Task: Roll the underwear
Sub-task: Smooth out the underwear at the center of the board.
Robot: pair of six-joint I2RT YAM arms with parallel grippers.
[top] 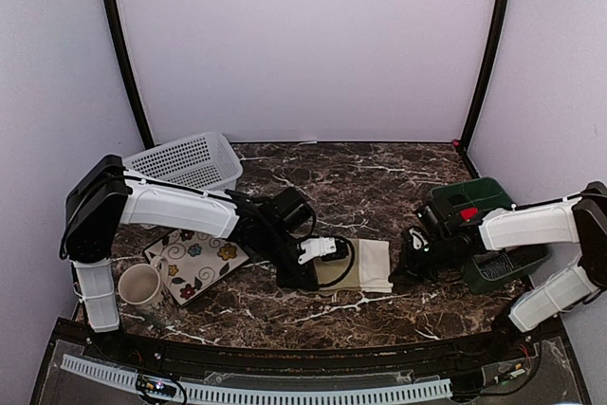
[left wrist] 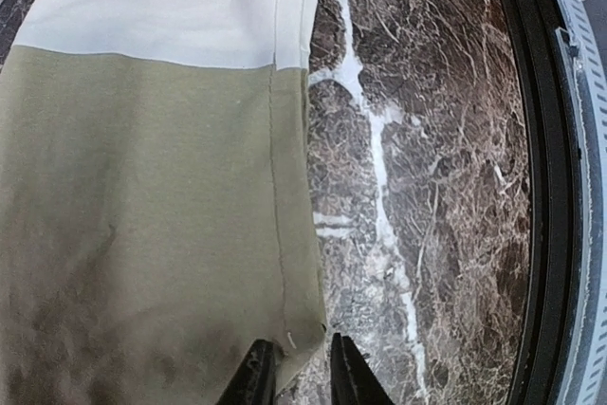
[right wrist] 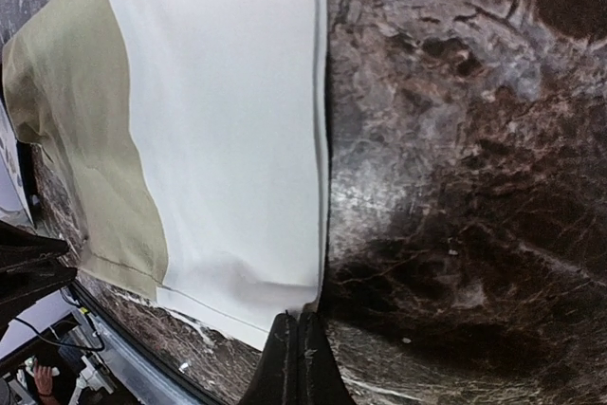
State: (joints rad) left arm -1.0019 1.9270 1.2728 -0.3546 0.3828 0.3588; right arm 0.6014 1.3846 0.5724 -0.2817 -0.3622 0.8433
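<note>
Dark marble table [top: 379, 187], veined in white, stands between pale lilac walls. The olive-khaki underwear [top: 353, 270] lies flat near its middle, between my two arms, its cream waistband [right wrist: 228, 139] turned toward my right side. My left hand [left wrist: 302, 381] is down at the garment's near corner on the olive end, its fingers [left wrist: 254, 381] only slightly parted, and the hem's corner lies right at that narrow gap, against the left finger. I cannot tell whether any cloth is pinched. My right hand [right wrist: 297, 362] is clenched tight, fingers pressed together, with its tip on the table at the near corner of the waistband. A white basket [top: 185, 160] sits back left, and a mug [top: 140, 284] stands near my left base.
</note>
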